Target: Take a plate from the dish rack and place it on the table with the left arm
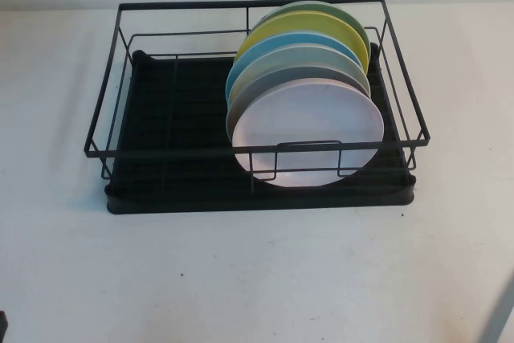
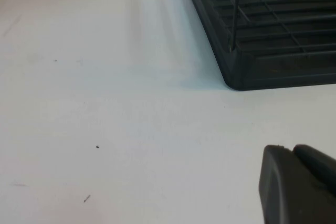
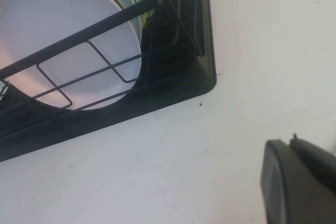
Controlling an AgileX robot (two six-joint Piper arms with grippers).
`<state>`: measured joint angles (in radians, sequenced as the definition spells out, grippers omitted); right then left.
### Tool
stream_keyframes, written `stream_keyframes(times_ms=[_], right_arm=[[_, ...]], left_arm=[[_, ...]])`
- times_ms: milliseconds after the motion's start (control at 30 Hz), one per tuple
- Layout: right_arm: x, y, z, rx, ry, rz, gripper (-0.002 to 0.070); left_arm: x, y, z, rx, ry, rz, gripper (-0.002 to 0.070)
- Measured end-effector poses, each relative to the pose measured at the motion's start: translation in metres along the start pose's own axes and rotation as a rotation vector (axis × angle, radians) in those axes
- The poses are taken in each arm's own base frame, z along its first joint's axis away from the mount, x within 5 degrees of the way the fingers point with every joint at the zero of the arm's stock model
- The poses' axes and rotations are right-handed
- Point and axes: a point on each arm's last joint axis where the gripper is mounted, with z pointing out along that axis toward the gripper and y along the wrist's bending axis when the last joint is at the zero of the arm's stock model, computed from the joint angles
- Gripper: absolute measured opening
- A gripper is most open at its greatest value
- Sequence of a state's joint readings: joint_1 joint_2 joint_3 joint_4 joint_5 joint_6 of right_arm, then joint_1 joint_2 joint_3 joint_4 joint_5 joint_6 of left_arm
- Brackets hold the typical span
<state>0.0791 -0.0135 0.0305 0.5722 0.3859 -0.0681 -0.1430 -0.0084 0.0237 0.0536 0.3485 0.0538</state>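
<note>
The pale pink plate stands on edge at the front of a row of plates in the right half of the black wire dish rack; it also shows in the right wrist view. My left gripper is shut and empty, low over the white table just in front of the rack's left front corner. My right gripper is shut and empty over the table, off the rack's right front corner.
Behind the pink plate stand a pale grey-blue plate, a blue plate, a yellow plate and a green one. The rack's left half holds no plates. Open white table lies in front of the rack.
</note>
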Motion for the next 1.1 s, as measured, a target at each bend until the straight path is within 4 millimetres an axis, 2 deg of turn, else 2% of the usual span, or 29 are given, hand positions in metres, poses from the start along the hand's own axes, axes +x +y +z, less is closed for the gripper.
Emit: stream_keyframes(times_ms=[900, 1100], right_arm=[[0.0, 0.0, 0.0, 0.0, 0.0, 0.0, -0.0018], [0.0, 0.0, 0.0, 0.0, 0.0, 0.0, -0.0018]], left_arm=[[-0.0004, -0.0008, 0.0, 0.008, -0.004, -0.024, -0.0004], [-0.0038, -0.0018, -0.0001, 0.023, -0.04, -0.154, -0.0004]])
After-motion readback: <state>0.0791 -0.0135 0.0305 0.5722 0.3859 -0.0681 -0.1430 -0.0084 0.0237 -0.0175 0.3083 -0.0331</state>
